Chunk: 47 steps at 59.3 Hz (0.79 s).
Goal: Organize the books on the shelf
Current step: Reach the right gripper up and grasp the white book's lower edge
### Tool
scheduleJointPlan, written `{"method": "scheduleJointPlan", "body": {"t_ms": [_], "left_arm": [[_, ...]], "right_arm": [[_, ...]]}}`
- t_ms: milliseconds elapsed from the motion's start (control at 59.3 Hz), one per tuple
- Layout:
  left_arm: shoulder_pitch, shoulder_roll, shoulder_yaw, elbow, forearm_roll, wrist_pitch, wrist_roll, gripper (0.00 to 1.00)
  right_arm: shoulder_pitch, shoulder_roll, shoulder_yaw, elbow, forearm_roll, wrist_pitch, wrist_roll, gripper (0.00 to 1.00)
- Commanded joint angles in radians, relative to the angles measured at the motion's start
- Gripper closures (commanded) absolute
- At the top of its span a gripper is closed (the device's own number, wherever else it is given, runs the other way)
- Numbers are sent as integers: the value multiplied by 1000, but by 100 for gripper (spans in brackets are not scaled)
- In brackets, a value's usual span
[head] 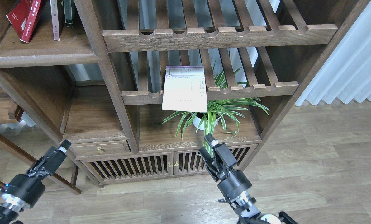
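My left gripper (pixel 64 146) was open and empty, red book (pixel 25 18) already leaned on the shelf (pixel 42 57), lavender book (pixel 184 90) overhung the slatted rack (pixel 250 88), so my empty, barely parted right gripper (pixel 209 143) needed opening wide first.

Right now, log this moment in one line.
lavender book on slatted rack | red book on shelf | left gripper, right gripper low, empty

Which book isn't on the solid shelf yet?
The pale lavender-cream book: it lies flat on the lower slatted rack, overhanging its front rail above the plant. The red book and the others stand on the solid shelf, top left.
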<state>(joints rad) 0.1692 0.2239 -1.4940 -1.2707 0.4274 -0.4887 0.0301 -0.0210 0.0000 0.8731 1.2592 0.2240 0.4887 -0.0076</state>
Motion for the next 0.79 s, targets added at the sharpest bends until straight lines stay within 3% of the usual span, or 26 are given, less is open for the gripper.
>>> {"method": "scheduleJointPlan", "body": {"t_ms": [0,152,270,388,523,776], "left_arm": [[-1,-1,-23,11,-2,0,-4,12],[-1,-1,-34,31,-4,0,-2,11],[-1,-1,-34,39,-4,0,-2,11],[-1,-1,-40,40,-2,0,-2,11],[-2,-3,-43,47,-2,0,-2,11],[-5,-3,-40,51,-4,0,-1,11]], "right_arm": [[58,0,-114,-15,0,0,34,2],[113,0,-151,-66,8,-85,104,2],[232,0,-146,-171,41,-127,130,2],[326,0,-141,-279,77,-127,130,2],[375,0,-144,-294,98,-140,130,3],[421,0,-143,-299,173,-274,133,3]]}}
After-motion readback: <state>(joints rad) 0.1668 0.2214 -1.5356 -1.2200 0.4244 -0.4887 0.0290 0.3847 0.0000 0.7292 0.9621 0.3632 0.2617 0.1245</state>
